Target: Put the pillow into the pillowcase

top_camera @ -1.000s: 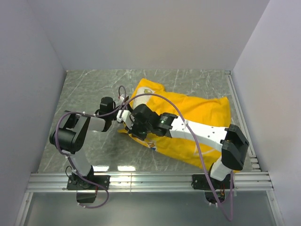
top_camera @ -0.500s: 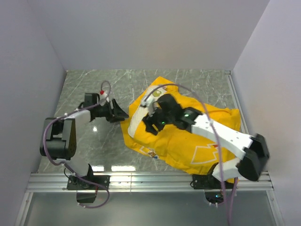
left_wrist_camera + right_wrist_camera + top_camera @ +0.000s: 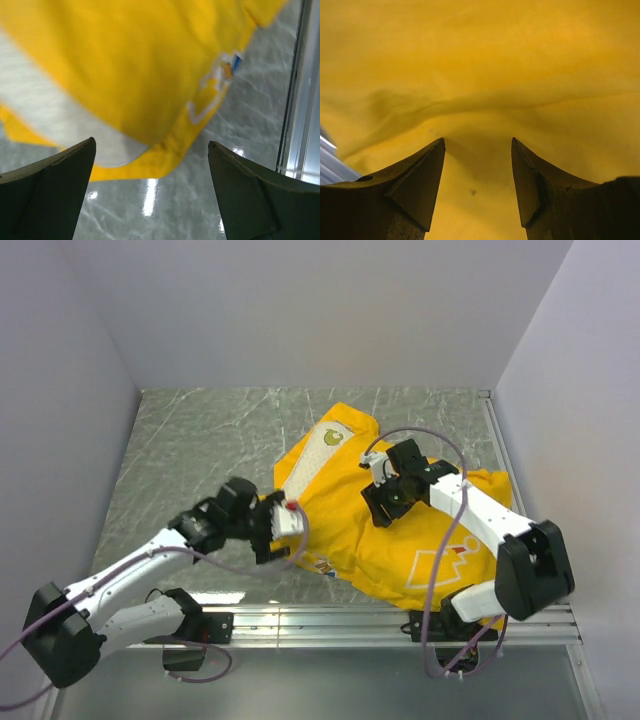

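Observation:
The bright yellow pillowcase (image 3: 420,530) lies rumpled on the table, right of centre. The cream-white pillow (image 3: 310,465) sticks out of its left end as a pale strip with a small logo. My left gripper (image 3: 275,538) hovers at the case's near-left corner, open wide and holding nothing. The left wrist view shows the gripper (image 3: 151,142) over bare table, with the pillow (image 3: 45,110) poking from the pillowcase (image 3: 140,65) just ahead. My right gripper (image 3: 383,508) is over the middle of the case. It (image 3: 478,140) is open, fingertips at the pillowcase (image 3: 480,60), with no fabric pinched.
The marble-grey table (image 3: 200,440) is boxed in by pale walls on the left, back and right. An aluminium rail (image 3: 320,620) runs along the near edge and shows at the right of the left wrist view as the rail (image 3: 300,100).
Both grippers opened. The left arm swung from the case's far-left end round to its near-left corner. The right gripper drew back rightward to the case's middle. More pillow strip now shows.

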Robot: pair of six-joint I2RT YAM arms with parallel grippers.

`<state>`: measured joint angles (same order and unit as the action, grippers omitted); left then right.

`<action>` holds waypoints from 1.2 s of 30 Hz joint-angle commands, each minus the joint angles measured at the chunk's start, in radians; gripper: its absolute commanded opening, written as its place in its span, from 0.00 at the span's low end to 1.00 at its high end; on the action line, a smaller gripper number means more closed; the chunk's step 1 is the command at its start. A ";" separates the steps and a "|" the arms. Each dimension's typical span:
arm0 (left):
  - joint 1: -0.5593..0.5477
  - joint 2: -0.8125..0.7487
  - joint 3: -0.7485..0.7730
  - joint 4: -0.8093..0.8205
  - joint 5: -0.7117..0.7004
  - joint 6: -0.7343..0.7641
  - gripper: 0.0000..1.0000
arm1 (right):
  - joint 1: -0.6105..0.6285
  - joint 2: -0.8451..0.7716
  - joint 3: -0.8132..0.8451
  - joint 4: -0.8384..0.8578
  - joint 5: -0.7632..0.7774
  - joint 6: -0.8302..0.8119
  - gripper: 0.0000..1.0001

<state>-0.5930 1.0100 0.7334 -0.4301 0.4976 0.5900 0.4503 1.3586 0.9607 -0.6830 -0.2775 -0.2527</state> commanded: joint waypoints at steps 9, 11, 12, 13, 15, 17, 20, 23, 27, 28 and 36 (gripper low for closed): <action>-0.410 0.315 -0.223 0.554 -0.568 0.228 0.99 | -0.053 0.177 0.114 0.011 -0.074 -0.089 0.62; -0.419 0.367 -0.207 0.593 -0.617 0.229 0.82 | -0.064 0.159 0.148 -0.003 -0.100 -0.098 0.63; -0.419 0.406 -0.171 0.581 -0.637 0.222 0.71 | -0.067 0.136 0.167 -0.016 -0.109 -0.102 0.63; -0.419 0.417 -0.151 0.532 -0.639 0.214 0.58 | -0.073 0.125 0.177 -0.023 -0.115 -0.100 0.63; -0.419 0.418 -0.091 0.469 -0.599 0.183 0.18 | -0.107 0.100 0.222 -0.064 -0.158 -0.103 0.64; -0.419 0.397 -0.040 0.321 -0.558 0.125 0.00 | -0.162 0.079 0.254 -0.084 -0.187 -0.105 0.64; -0.419 0.297 0.110 0.074 -0.403 0.044 0.00 | -0.237 0.019 0.320 -0.110 -0.183 -0.117 0.64; -0.403 0.210 0.338 -0.130 -0.173 -0.103 0.00 | -0.349 -0.022 0.395 -0.138 -0.172 -0.149 0.65; -0.312 0.234 0.712 -0.286 0.122 -0.327 0.00 | -0.508 -0.024 0.560 -0.190 -0.164 -0.178 0.66; -0.256 0.237 0.754 -0.276 0.160 -0.382 0.00 | -0.566 -0.023 0.593 -0.182 -0.149 -0.172 0.67; 0.204 0.341 0.774 0.254 0.574 -1.340 0.00 | -0.722 0.089 1.018 -0.106 -0.040 -0.099 0.74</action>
<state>-0.4984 1.3117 1.5669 -0.5014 0.8291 -0.2329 -0.2630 1.4189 1.8664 -0.8272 -0.3695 -0.3748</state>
